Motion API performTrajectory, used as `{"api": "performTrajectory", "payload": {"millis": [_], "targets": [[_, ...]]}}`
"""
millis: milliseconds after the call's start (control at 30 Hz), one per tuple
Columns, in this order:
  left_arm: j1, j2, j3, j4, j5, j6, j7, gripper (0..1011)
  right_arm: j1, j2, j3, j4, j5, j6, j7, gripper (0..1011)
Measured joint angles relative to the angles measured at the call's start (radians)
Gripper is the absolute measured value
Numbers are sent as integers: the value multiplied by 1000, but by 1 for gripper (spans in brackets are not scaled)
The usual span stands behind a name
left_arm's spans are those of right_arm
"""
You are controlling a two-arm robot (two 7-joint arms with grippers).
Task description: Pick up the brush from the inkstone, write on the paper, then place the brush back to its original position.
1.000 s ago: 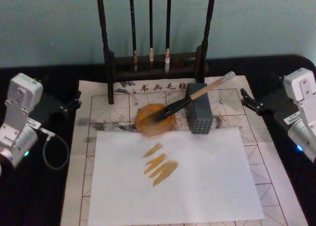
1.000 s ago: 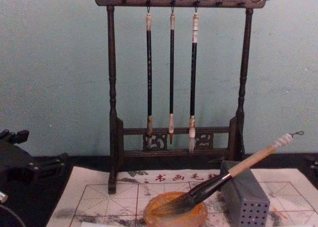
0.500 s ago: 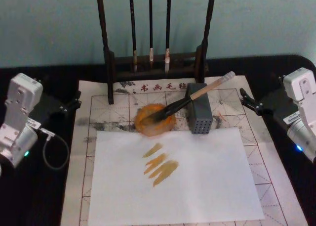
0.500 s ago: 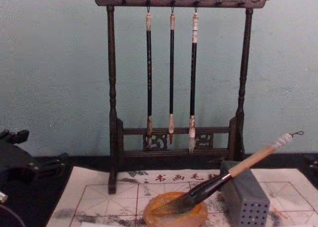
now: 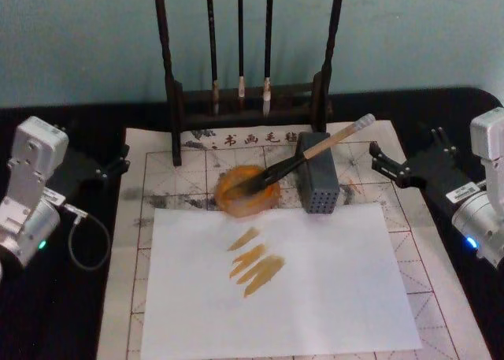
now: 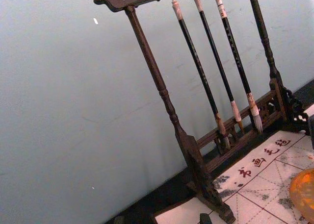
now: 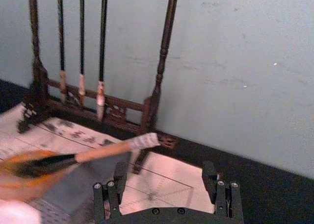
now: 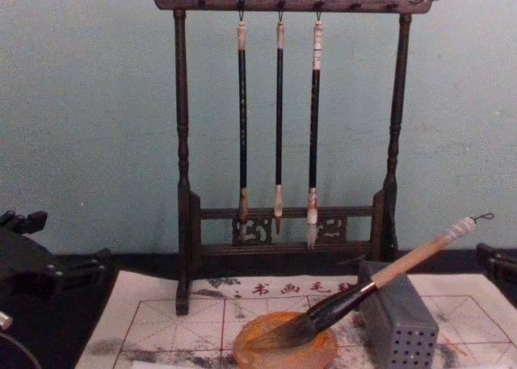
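Note:
The brush (image 5: 311,150) lies slanted, its dark tip in the round orange inkstone (image 5: 246,191) and its light handle propped on a grey perforated block (image 5: 316,183). In the chest view the brush (image 8: 380,278) rises from the inkstone (image 8: 284,349) to a white-wrapped end with a loop. The red-gridded paper (image 5: 161,179) lies under them. My right gripper (image 5: 405,144) stands open just right of the brush's white end, not touching it. The right wrist view shows its fingers (image 7: 117,184) apart, with the brush (image 7: 108,149) ahead. My left gripper (image 5: 93,144) rests open at the paper's left edge.
A plain white sheet (image 5: 315,289) with three orange strokes (image 5: 256,261) covers the gridded paper's front. A dark wooden rack (image 5: 175,100) with three thin hanging brushes (image 8: 279,127) stands behind the inkstone, against a pale blue-green wall. The table is black.
My right gripper has moved left, closer to the brush's white end. The brush, inkstone and left arm have not moved.

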Motion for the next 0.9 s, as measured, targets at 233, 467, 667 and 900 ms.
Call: {"api": "performTrajectory", "payload": {"millis": [233,467,667,900], "targets": [[0,0,0,0,0,0,0,1001,-13,-50,46,15,137,4,100,1000],[0,0,0,0,0,0,0,1001,-12,-97,89,49,272,57,186,1000],[0,0,0,0,0,0,0,1001,6,-142,123,95,371,114,254,1000],[0,0,0,0,0,0,0,1001,41,-184,146,159,487,177,324,1000]]}}
